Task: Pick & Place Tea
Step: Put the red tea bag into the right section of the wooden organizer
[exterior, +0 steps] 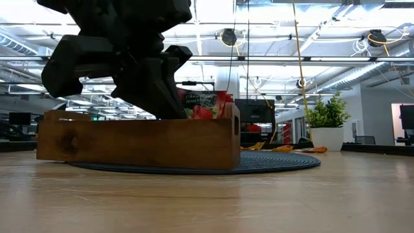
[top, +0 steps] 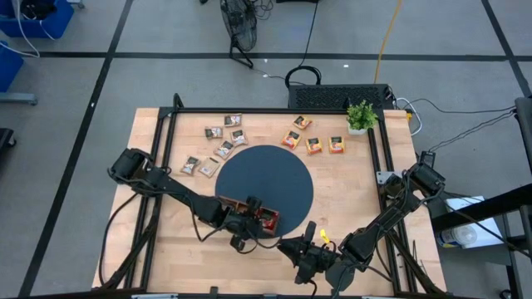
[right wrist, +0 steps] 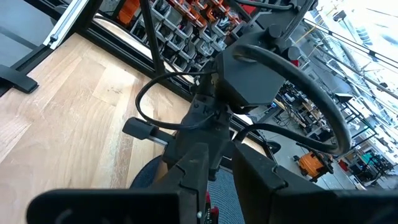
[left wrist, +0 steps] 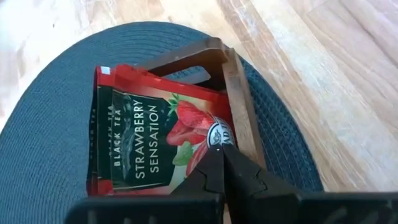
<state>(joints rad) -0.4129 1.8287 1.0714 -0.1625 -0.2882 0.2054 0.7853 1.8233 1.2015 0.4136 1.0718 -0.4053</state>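
Left gripper [left wrist: 221, 163] shut and empty against a red tea sachet [left wrist: 155, 134] resting in the end compartment of the wooden tray [top: 249, 208], lower centre of the high view, on the dark round mat [top: 278, 170]. Right gripper [top: 306, 249] sits lower right of the tray; its fingers are part open. Brown sachets [top: 220, 141] lie upper left, orange sachets [top: 314, 141] upper right by the plant [top: 361, 116].
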